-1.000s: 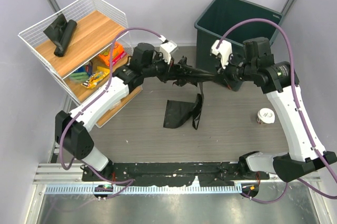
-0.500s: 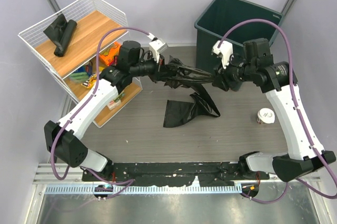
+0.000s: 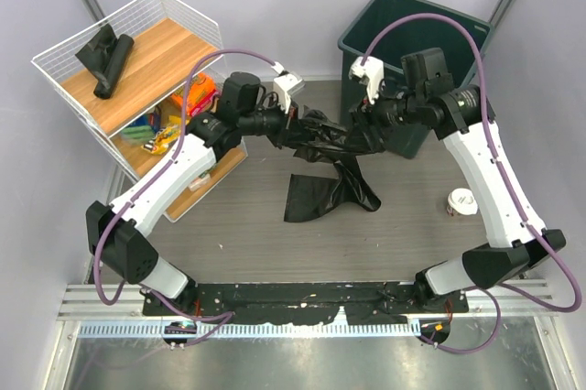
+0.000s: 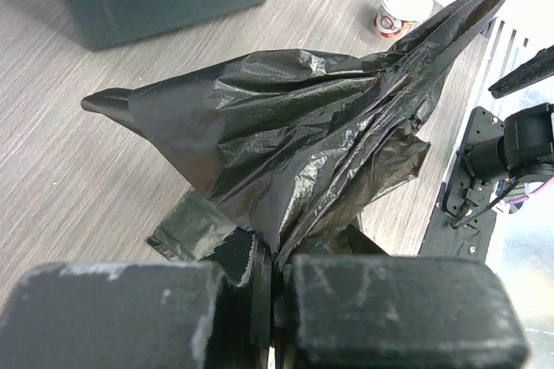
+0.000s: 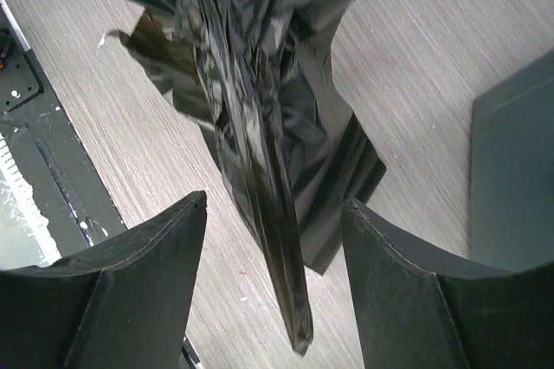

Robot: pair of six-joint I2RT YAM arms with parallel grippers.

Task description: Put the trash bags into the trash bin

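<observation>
Shiny black plastic over a grey wood-look table

The bag is thin black plastic, shiny and full of wrinkles. The bin at 1 o'clock is smooth, dull, dark green plastic. The table looks like grey wood with fine lines. At 10 o'clock the rack is white metal wire with smooth brown wooden shelves. The cup at 3 o'clock is white paper. The left gripper has dull black fingers with pale scuffs.

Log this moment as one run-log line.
left gripper shut on trash bag | right gripper open around it | bag outside trash bin
</observation>
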